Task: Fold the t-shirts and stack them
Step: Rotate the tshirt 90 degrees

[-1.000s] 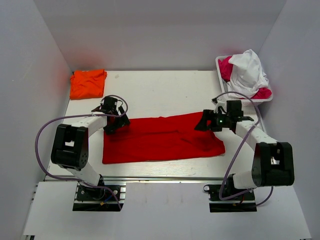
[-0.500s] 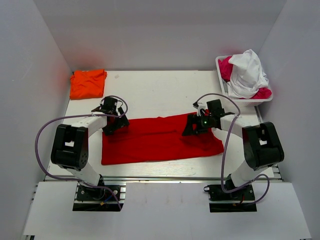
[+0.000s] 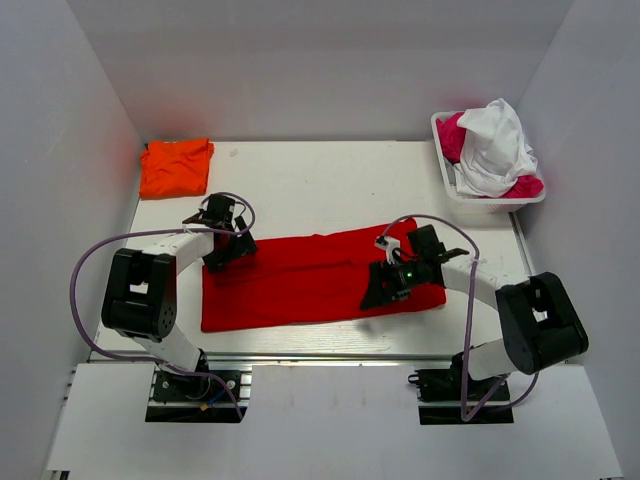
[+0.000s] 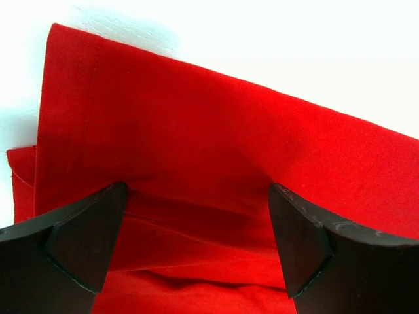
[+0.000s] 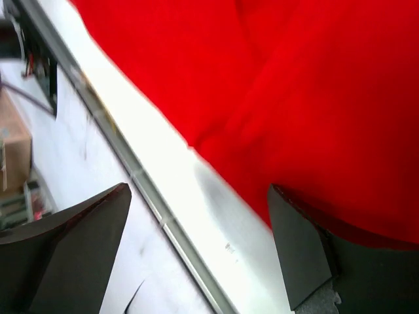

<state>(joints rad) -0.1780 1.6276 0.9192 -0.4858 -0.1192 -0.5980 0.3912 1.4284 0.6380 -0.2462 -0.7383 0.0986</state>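
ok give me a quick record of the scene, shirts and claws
red shirt: laid out as a long flat strip across the middle of the table
orange shirt: folded small, far left corner
left claw: open, over the red shirt's left end
right claw: open, over the red shirt's near edge, toward its right end
basket: far right corner, holds a white cloth and pink cloth

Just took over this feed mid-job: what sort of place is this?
Probably a lab test cell: bare white walls enclose a white table, with a laundry basket and a red t-shirt laid out.
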